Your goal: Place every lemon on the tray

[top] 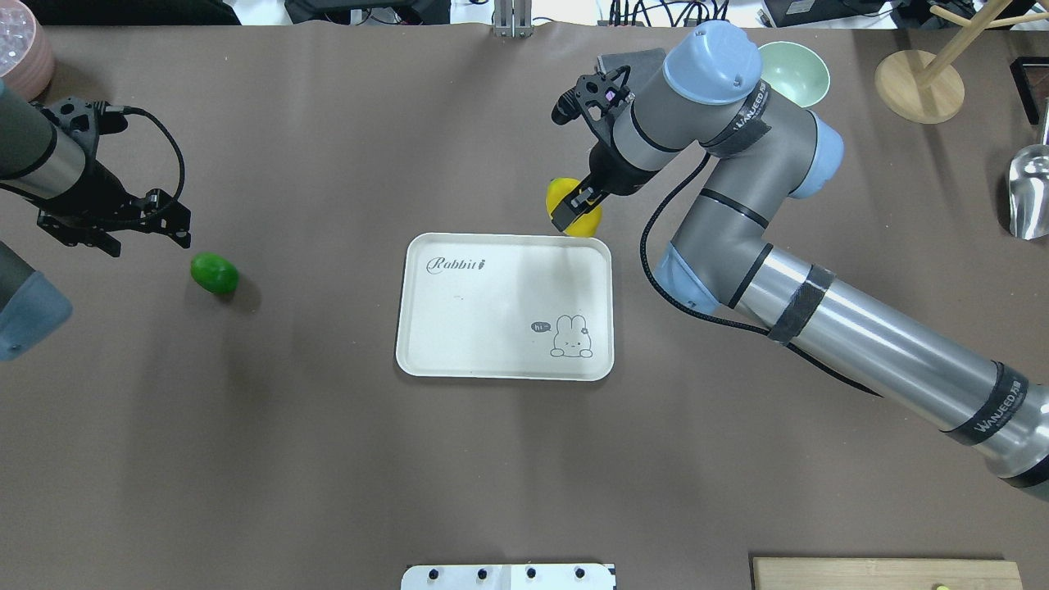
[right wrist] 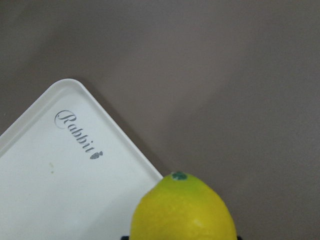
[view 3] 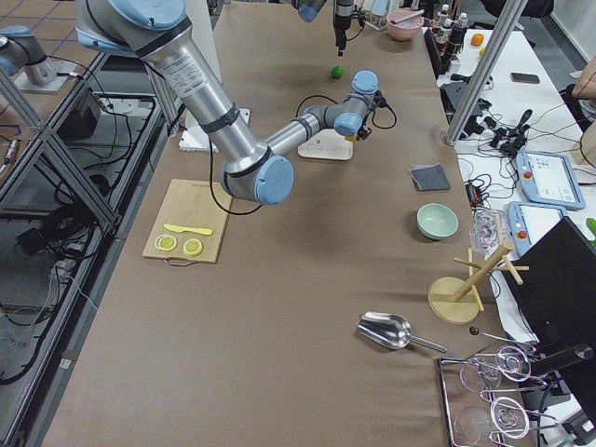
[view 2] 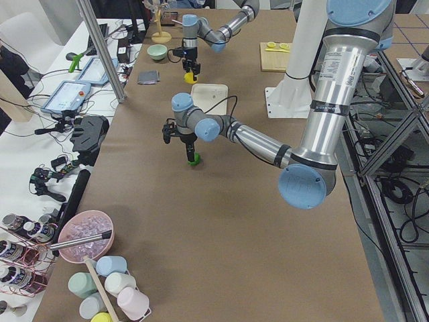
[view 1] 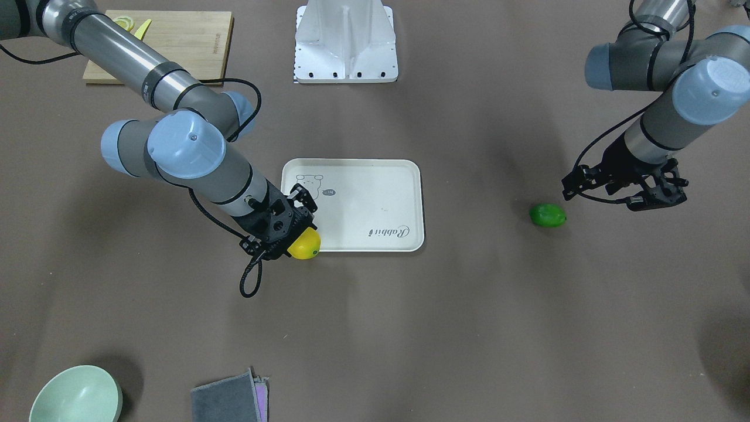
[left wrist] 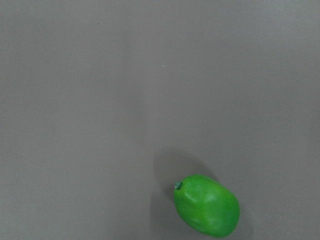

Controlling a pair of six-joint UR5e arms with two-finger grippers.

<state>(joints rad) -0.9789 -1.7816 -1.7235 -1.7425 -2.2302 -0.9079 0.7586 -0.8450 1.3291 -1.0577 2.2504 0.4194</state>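
My right gripper (top: 575, 211) is shut on the yellow lemon (top: 574, 215) and holds it at the far right corner of the cream tray (top: 492, 311), just over its rim. The lemon (right wrist: 182, 210) fills the bottom of the right wrist view beside the tray's "Rabbit" script (right wrist: 50, 165). The green lemon (top: 215, 273) lies on the brown table far to the tray's left. My left gripper (top: 111, 236) hangs open and empty just beyond it, not touching. The left wrist view shows the green lemon (left wrist: 206, 205) low right and no fingers.
A wooden cutting board (view 1: 176, 41) with lemon slices lies near the robot's right side. A green bowl (view 1: 76, 395) and folded grey cloth (view 1: 231, 398) lie at the far edge. The white robot base (view 1: 345, 41) stands in front of the tray. A wooden stand (top: 918, 86) and a metal scoop (top: 1028, 188) sit far right.
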